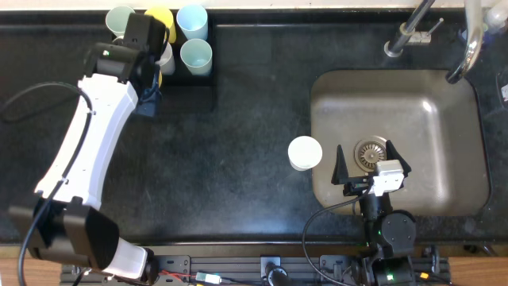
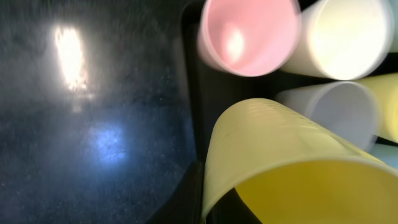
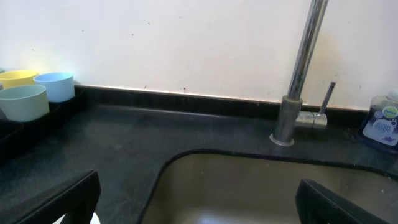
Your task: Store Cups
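Note:
A black tray [image 1: 202, 87] at the counter's back left holds several cups: pale green [image 1: 119, 17], yellow [image 1: 160, 14], light blue [image 1: 192, 20] and teal [image 1: 196, 56]. My left gripper [image 1: 149, 59] hangs over the tray's left part, shut on a yellow cup [image 2: 286, 168] that lies tilted with its mouth toward the camera. Beyond it stand a pink cup [image 2: 249, 34], a cream cup [image 2: 345, 37] and a pale lilac cup [image 2: 336, 106]. A white cup [image 1: 305, 152] stands alone on the counter by the sink's left rim. My right gripper [image 1: 371, 163] hangs open over the sink, holding nothing.
The steel sink [image 1: 444, 103] fills the right side, with its drain [image 1: 370, 151] below the right gripper. A tap [image 3: 298, 81] rises behind it, and a soap bottle [image 3: 380, 121] stands at the far right. Dark counter [image 1: 254, 119] lies between tray and sink.

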Robot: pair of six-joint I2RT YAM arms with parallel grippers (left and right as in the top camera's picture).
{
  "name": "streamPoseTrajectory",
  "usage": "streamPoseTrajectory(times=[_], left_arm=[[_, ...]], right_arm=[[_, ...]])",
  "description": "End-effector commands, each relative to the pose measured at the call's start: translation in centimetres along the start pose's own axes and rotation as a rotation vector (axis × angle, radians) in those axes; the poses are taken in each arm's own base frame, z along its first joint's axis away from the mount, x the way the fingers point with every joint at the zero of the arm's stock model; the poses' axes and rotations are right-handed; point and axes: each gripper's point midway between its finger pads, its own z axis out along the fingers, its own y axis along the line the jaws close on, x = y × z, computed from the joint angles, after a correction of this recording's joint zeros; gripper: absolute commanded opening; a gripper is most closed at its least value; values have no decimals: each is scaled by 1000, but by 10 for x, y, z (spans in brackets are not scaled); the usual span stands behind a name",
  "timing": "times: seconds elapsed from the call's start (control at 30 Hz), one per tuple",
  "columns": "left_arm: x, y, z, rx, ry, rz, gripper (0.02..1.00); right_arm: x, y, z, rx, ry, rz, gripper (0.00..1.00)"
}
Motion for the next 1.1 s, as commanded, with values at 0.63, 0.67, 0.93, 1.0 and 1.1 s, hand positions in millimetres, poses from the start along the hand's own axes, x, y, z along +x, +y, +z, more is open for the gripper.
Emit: streamPoseTrajectory(times=[0.63,0.67,0.93,1.0,1.1], left_arm=[[29,3,77,-118,62,-67,34],[28,2,78,-115,59,-69,34],[27,0,90,-120,55,-77,36],[27,0,91,-122,53,-77,36],[25,0,91,-121,42,-76,66]], right_arm=[[3,0,0,3,0,4,998],[3,0,0,3,0,4,998],[3,0,0,3,0,4,998],[3,0,0,3,0,4,998],[4,0,0,3,1,4,998]])
